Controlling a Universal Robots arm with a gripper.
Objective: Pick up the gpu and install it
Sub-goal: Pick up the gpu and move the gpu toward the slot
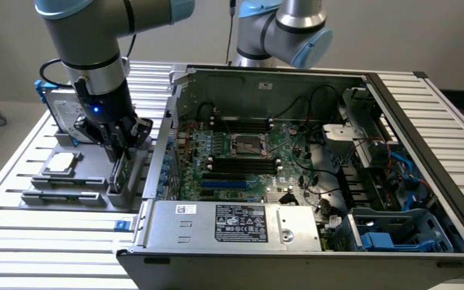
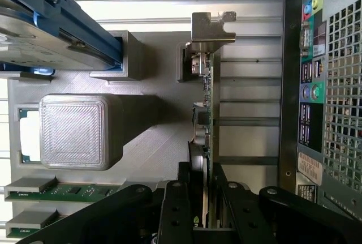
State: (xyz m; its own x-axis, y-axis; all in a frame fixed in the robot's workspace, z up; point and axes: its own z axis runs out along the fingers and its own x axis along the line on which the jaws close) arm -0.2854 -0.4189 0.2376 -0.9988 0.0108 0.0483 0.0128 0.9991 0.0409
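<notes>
In the upper left of the exterior view, our arm stands nearly plumb. Its wrist points straight down and a blue light glows on the black tool body. The gripper reaches into the grey parts tray, which sits on the slatted table at the exterior view's left, just beside the open computer case.

The gpu stands on edge in a slot of that tray, in the left middle of the frame, right under the tool. In the wrist view we look along the thin top edge of the gpu, with its silver bracket at the end far from the gripper. The black fingers are drawn in narrow, one on each face of the card, and look pressed against it. The card sits seated in its slot, not lifted.

In the same tray, the hard drive in its blue frame leans behind the arm. The CPU chip lies flat at the exterior view's left of the gripper. The motherboard lies exposed inside the case at centre frame. A second arm hangs at the top centre, behind the case.
</notes>
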